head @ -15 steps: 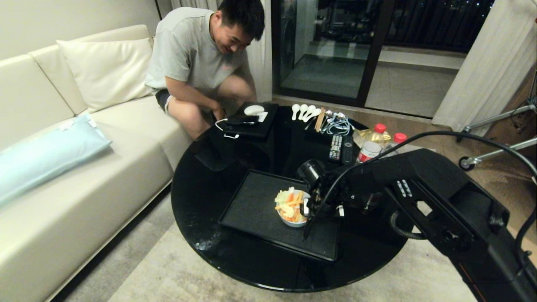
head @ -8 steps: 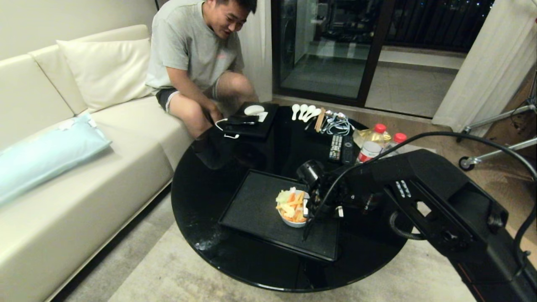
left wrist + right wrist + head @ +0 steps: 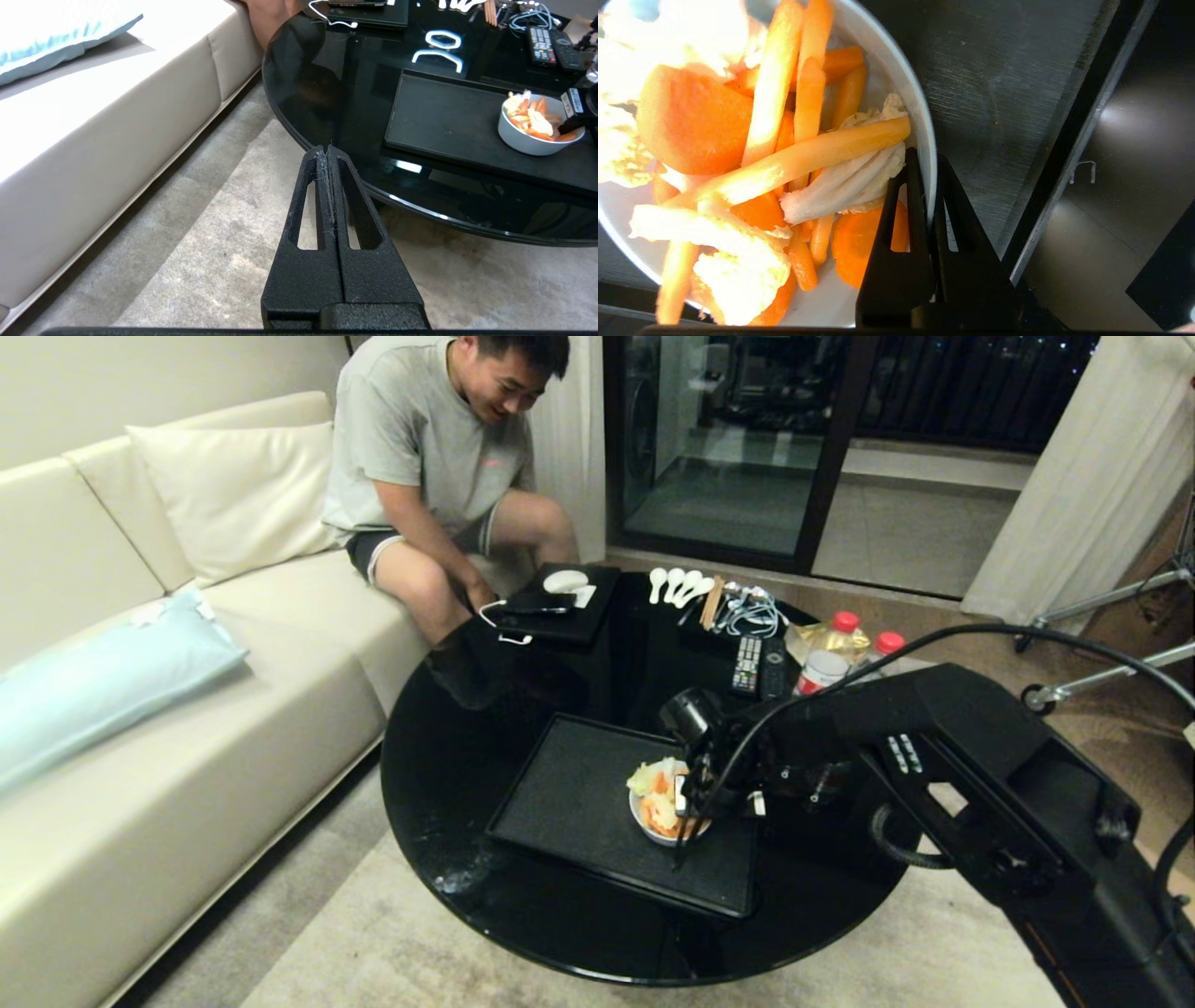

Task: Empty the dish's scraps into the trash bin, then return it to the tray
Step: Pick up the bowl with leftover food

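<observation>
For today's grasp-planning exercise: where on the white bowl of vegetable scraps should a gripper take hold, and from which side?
Grip the thin rim of the dish, on its side toward the right arm, coming from above: one finger inside, one outside. The deep wall is too wide to span, and the right gripper is pinching it that way on the tray.

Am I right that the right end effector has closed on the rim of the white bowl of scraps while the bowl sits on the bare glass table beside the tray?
Not quite. The right end effector has closed on the white bowl's rim, one finger inside, one outside, but the bowl is over the black tray, not beside it on the glass. The head and right wrist views show this.
</observation>
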You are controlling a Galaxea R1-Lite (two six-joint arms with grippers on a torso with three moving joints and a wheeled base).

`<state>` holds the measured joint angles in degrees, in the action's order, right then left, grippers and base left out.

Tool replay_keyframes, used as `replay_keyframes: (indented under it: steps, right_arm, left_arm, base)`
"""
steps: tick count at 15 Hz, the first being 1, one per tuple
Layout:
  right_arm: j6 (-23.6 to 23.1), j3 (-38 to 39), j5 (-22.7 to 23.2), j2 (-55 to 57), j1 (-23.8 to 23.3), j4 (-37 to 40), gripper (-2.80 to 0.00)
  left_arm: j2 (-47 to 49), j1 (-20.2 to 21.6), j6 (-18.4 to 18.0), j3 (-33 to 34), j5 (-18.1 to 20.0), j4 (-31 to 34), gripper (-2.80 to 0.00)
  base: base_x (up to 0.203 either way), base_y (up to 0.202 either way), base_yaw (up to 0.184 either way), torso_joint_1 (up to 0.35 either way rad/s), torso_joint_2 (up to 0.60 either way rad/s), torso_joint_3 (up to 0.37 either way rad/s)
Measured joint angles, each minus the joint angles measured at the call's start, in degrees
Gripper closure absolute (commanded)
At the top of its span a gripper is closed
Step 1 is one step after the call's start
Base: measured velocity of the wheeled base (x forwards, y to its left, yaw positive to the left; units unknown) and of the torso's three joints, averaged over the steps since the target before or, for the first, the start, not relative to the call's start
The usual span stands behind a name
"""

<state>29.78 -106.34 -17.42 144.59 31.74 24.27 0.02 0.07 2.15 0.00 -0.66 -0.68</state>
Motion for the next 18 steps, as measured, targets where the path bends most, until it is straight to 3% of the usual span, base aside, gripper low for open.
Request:
replay_keyframes:
  steps: [11,18]
  right_arm:
    - [0.8,0.5,0.3,-1.2,0.0,0.3,0.0]
    - [8.1,0.8,0.5,-1.5,0.4,0.4,0.0]
  left_arm:
    - [0.0,0.0,0.0,0.0,0.0,0.0,0.0]
    - [0.0,0.0,0.0,0.0,0.0,0.0,0.0]
  base:
    - [0.0,0.0,0.0,0.0,0.0,0.0]
    - [0.0,0.0,0.0,0.0,0.0,0.0]
